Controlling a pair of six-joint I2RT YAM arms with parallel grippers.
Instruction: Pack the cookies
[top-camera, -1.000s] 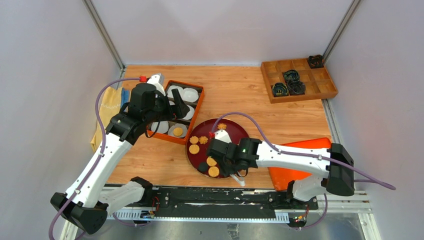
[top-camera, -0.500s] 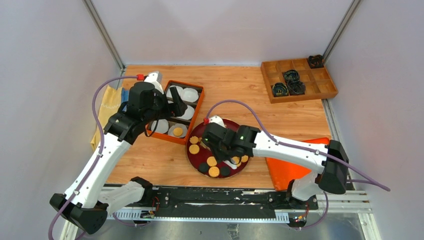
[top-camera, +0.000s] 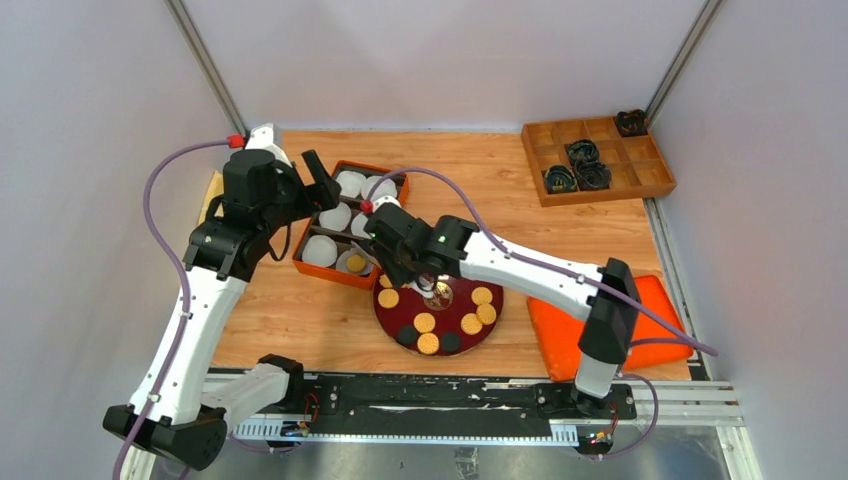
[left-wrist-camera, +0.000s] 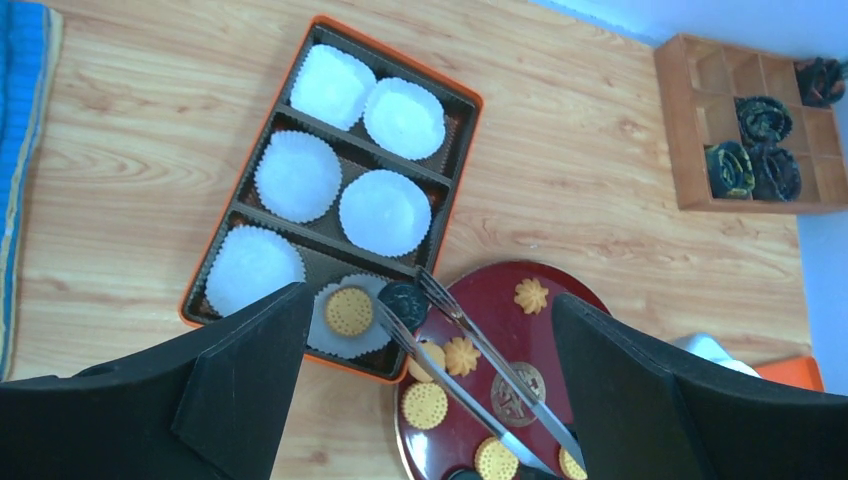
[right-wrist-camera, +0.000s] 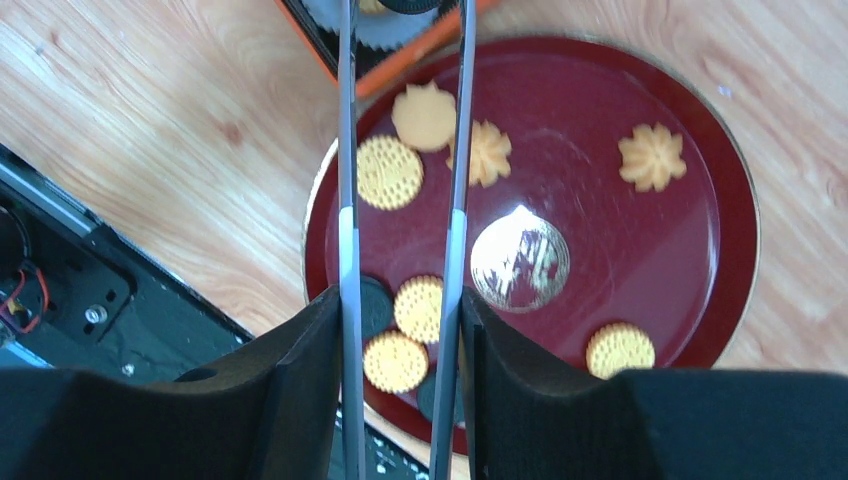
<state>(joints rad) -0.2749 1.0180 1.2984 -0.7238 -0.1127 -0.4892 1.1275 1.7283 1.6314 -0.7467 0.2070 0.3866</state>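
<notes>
Orange-rimmed tray sits left of centre in the top view, split into three rows, with six white paper cups, two in each row. Five cups hold nothing; the lower-right cup in the left wrist view carries one golden round cookie.

Just below and right of the tray, a dark red plate holds the rest of the cookies. The top view shows six flat golden rounds and two black rounds on it. The right wrist view adds two ridged flower-shaped cookies and one smooth scalloped cookie near the plate's upper part.

The right gripper is pressed against a pair of metal tongs, one arm of the tongs against each finger. The tong tips pinch one black cookie at the tray's lower-right corner, beside the cup with the golden one; whether it touches that cup cannot be told.

The left gripper hangs above the tray with its fingers spread wide, holding nothing.

At the upper right of the wooden table, a wooden divided box holds four black coiled rings. One orange pad lies at the lower right.
</notes>
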